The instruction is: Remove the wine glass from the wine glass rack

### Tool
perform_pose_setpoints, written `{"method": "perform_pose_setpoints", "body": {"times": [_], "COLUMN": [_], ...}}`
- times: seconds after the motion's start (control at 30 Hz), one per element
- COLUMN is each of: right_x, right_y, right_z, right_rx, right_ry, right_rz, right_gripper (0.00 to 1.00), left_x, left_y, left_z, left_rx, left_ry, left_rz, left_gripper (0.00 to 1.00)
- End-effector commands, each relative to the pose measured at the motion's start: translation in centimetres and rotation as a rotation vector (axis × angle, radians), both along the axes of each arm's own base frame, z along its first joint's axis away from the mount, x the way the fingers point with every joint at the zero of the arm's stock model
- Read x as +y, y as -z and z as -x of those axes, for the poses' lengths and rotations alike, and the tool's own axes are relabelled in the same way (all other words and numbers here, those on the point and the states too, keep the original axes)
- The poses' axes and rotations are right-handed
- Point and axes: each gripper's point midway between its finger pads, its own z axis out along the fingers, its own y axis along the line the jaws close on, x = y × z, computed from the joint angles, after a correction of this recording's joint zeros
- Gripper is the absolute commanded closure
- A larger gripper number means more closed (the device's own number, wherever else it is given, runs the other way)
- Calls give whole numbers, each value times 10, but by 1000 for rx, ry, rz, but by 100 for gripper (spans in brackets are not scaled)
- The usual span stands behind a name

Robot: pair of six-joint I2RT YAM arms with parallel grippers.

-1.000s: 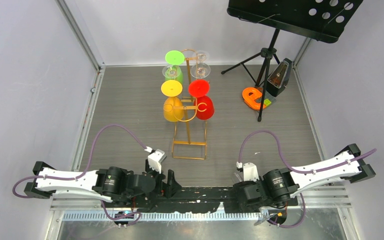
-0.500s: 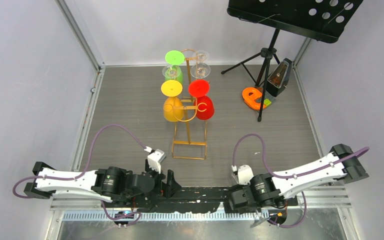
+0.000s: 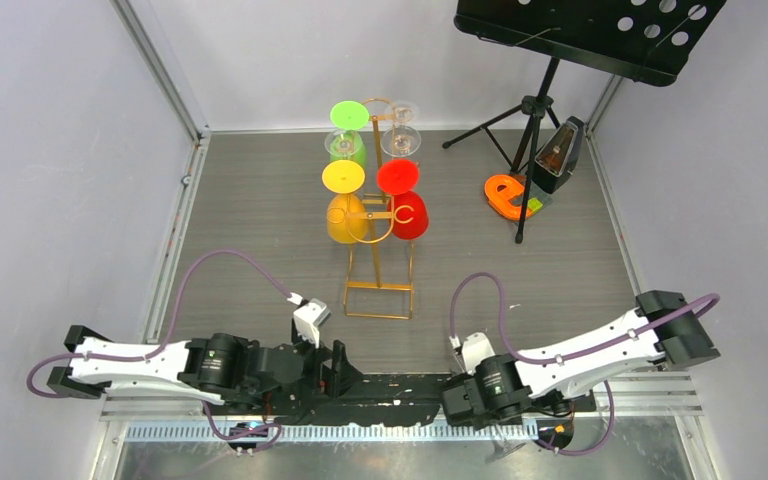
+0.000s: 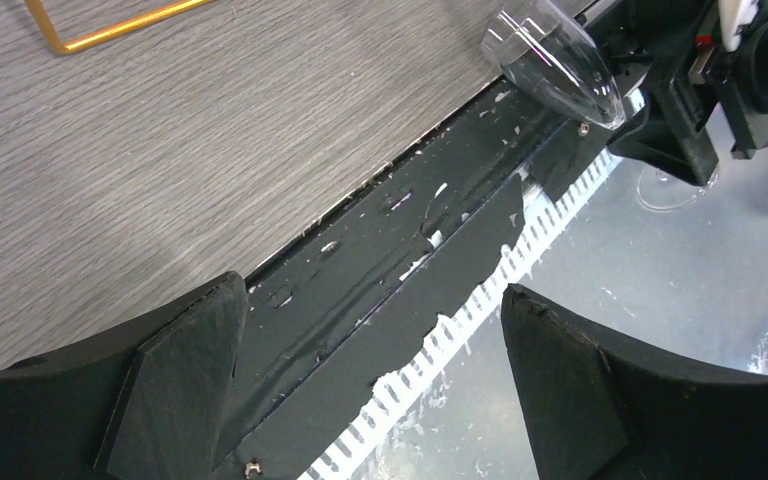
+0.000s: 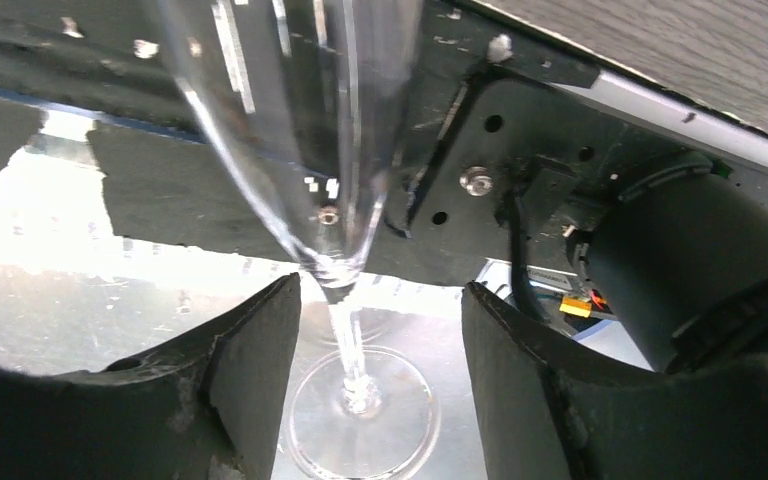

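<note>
Wine glass (image 5: 332, 250) is already off the rack, down at the near edge in front of your right arm.

On the left nothing has changed. The left gripper (image 4: 370, 300) sits over the black front rail (image 4: 390, 260), jaws spread wide and empty.

In the middle, the wine glass rack (image 3: 377, 262) stands as it did, well apart from both arms. The green glass (image 3: 346, 140), clear glass (image 3: 400, 135), yellow glass (image 3: 345, 218) and red glass (image 3: 409, 215) still hang on it.

The change is on the right: your right arm has turned the right gripper (image 5: 380, 290) and lowered it slightly. Its jaws are spread either side of the stem, with a plain gap on one side. I cannot tell whether the bowl leans on the other finger. The foot sits low over the metal ledge (image 5: 60, 240).

I judge the right gripper to be closing to take hold of the stem.
</note>
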Motion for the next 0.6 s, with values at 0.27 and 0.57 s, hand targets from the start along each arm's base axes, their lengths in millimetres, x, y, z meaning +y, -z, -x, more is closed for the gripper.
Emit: {"method": "perform_pose_setpoints", "body": {"times": [0.27, 0.57], "right_x": [51, 58], "right_y": [9, 18], "right_z": [13, 18], "right_rx": [29, 58], "right_ry": [-59, -51], "right_rz": [-104, -140], "right_gripper": [53, 69], "left_x": [3, 3], "left_y": [-7, -4], "left_z": [-2, -2], "left_rx": [-5, 2], "left_ry": [-9, -8], "left_rz": [69, 54], "left_gripper": [5, 5]}}
